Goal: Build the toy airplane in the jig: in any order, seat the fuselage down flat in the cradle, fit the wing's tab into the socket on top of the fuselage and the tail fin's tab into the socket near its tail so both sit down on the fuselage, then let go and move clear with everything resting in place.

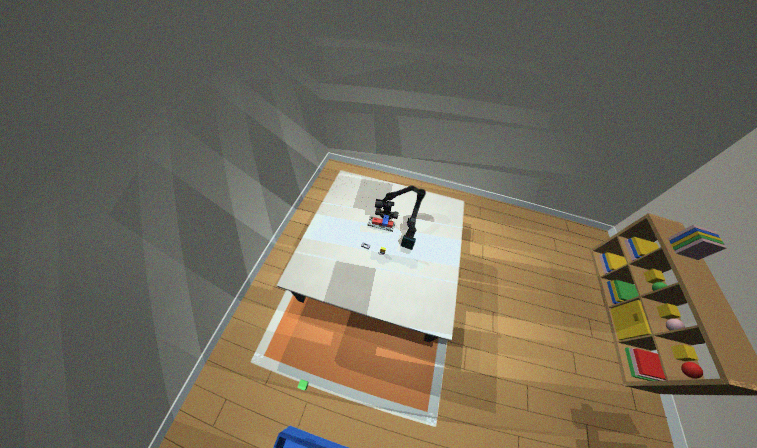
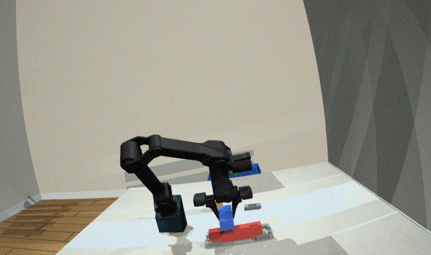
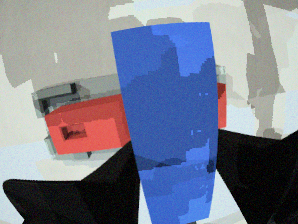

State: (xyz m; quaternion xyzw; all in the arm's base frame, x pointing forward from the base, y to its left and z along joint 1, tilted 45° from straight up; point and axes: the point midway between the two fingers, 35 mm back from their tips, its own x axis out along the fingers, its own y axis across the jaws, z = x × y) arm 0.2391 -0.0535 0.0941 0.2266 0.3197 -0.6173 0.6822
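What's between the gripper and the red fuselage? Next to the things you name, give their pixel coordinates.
The blue wing (image 2: 225, 218) (image 3: 170, 100), clamped in the gripper (image 2: 224, 217) over the red fuselage (image 2: 245, 231) (image 3: 95, 117); exterior view shows it.

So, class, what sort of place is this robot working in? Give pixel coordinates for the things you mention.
Probably a playroom or child's bedroom: a wooden shelf unit (image 1: 720, 328) holds bright books and balls, an orange rug (image 1: 358, 356) with a pale border lies under the table (image 1: 408, 300), and the floor (image 1: 514, 345) looks like wood planks.

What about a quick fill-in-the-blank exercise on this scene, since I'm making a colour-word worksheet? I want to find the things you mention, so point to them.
1. The end effector (image 1: 386, 215) (image 2: 224, 212) (image 3: 169, 140) grips a ____ block.
2. The fuselage in the jig (image 1: 372, 226) (image 2: 213, 243) (image 3: 54, 92) is ____.
3. The bottom-right ball (image 1: 691, 369) on the shelf is ____.

Missing words: blue; red; red.
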